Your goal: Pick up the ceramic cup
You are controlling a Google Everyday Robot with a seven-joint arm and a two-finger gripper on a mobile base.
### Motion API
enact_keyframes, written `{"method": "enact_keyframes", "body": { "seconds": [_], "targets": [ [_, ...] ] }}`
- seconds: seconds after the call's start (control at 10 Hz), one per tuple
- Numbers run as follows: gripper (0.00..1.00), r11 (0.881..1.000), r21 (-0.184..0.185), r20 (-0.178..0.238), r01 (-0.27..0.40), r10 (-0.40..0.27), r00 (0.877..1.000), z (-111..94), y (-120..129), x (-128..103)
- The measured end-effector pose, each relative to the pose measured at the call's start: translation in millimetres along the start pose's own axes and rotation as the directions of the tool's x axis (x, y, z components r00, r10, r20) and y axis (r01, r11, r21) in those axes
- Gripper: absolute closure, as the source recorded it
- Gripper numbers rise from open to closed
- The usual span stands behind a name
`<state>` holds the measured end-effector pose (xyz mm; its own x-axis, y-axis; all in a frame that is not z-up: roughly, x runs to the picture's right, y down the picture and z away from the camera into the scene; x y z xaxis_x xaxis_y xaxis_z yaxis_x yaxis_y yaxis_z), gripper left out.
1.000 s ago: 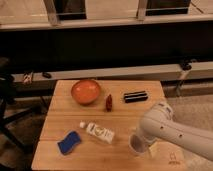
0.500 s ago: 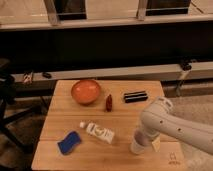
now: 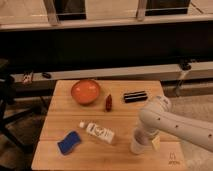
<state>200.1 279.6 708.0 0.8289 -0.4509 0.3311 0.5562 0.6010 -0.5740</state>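
The ceramic cup point(image 3: 136, 147) stands on the wooden table point(image 3: 75, 125) near its front right edge. It shows as a small whitish-grey round shape, and its top is partly covered by my arm. My gripper point(image 3: 143, 136) sits at the end of the white arm point(image 3: 170, 122), which reaches in from the right. The gripper is right over the cup's top and mostly hidden by the arm's wrist. I cannot tell whether it touches the cup.
A wide orange bowl point(image 3: 85, 91) stands at the back left, with a small red object point(image 3: 108, 103) to its right. A black oblong item point(image 3: 135, 96) lies at the back right. A white tube point(image 3: 97, 132) and a blue sponge point(image 3: 69, 142) lie at the front left. A yellowish piece point(image 3: 155, 143) lies beside the cup.
My arm has moved a little over the cup. The cup's dark inside, visible one second ago, is still partly in view. The other objects have not moved.
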Motion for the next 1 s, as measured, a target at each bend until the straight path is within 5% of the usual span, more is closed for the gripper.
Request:
{"method": "enact_keyframes", "body": {
  "seconds": [0.3, 1.0],
  "targets": [
    [0.2, 1.0, -0.007, 0.003, -0.001, 0.001, 1.0, -2, 4, -1],
    [0.2, 0.999, -0.017, 0.082, 0.033, -0.032, 0.996, -6, 31, -33]
  ]
}}
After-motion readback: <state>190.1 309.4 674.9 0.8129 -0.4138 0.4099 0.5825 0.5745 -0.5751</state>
